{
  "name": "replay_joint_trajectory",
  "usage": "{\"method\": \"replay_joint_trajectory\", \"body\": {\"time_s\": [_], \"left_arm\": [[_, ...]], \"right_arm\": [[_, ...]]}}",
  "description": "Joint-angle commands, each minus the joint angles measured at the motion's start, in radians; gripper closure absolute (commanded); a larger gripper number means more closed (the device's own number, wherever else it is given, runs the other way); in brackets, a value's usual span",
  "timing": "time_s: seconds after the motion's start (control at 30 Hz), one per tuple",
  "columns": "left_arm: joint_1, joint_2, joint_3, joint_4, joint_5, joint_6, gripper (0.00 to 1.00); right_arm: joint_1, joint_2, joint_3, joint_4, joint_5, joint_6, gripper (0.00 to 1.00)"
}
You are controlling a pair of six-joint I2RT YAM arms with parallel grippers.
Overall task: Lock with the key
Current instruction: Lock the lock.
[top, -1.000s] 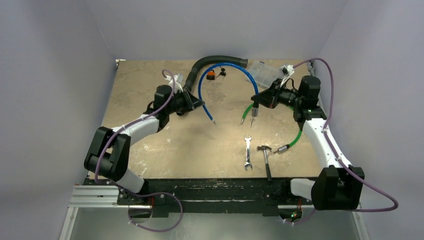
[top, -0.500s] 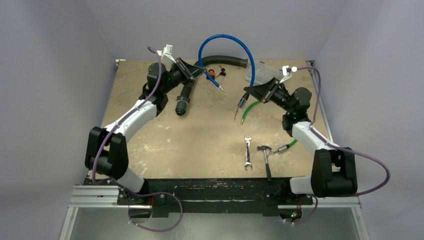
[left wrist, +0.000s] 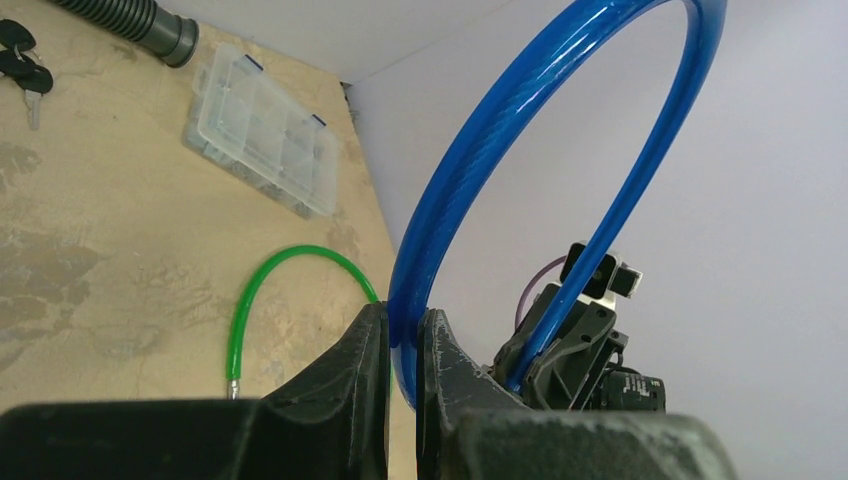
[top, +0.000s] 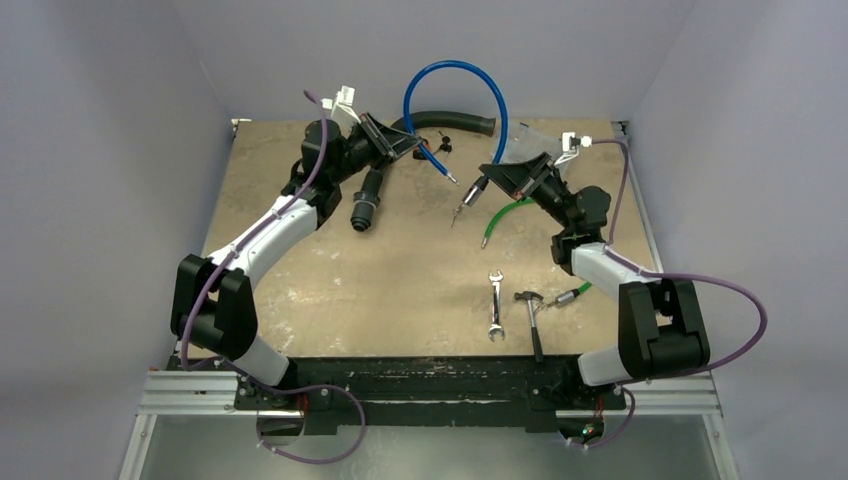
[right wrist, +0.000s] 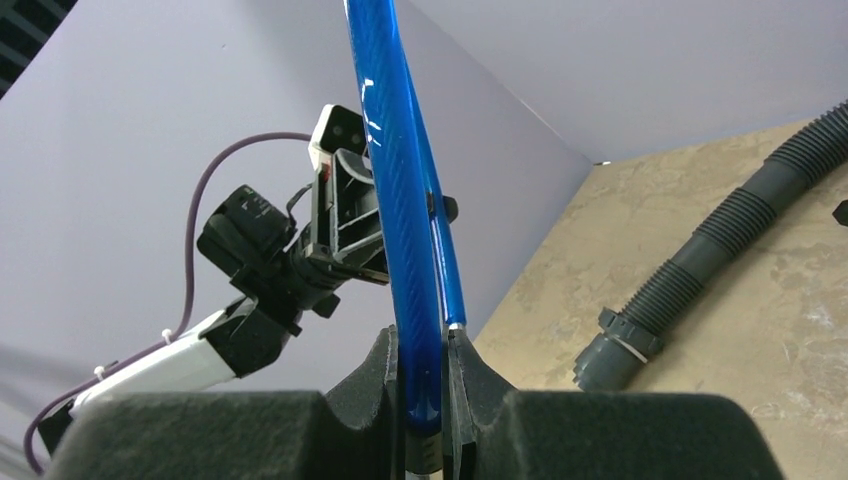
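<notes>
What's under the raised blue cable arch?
The black hose and the keys lie on the table beneath the blue cable. The left hand covers part of the hose; anything beneath that hand cannot be seen.

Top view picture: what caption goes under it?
The left end effector and right end effector hold the blue cable arched above the table, keys lying nearby.

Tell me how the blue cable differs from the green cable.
The blue cable arches in the air, gripped by the left tool and right tool; the green cable lies loose on the table. The blue cable looks thicker and longer than the green one. Both are curved, with metal tips.
</notes>
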State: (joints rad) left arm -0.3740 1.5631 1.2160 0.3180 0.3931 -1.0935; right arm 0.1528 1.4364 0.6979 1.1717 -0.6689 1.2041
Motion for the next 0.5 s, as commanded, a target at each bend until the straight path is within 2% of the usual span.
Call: {"method": "replay_joint_trajectory", "body": {"time_s": [0.0, 0.47], "left_arm": [[-0.01, -0.04, 0.043, 0.066, 0.006, -0.045, 1.0], [-0.019, -0.038, 0.0, 0.163, 0.048, -0.092, 1.0]], "right_arm": [[0.02, -0.027, 0.014, -0.033, 0.084, -0.021, 1.0], [0.033, 0.015, 0.017, -0.065, 0.11, -0.041, 1.0]]}}
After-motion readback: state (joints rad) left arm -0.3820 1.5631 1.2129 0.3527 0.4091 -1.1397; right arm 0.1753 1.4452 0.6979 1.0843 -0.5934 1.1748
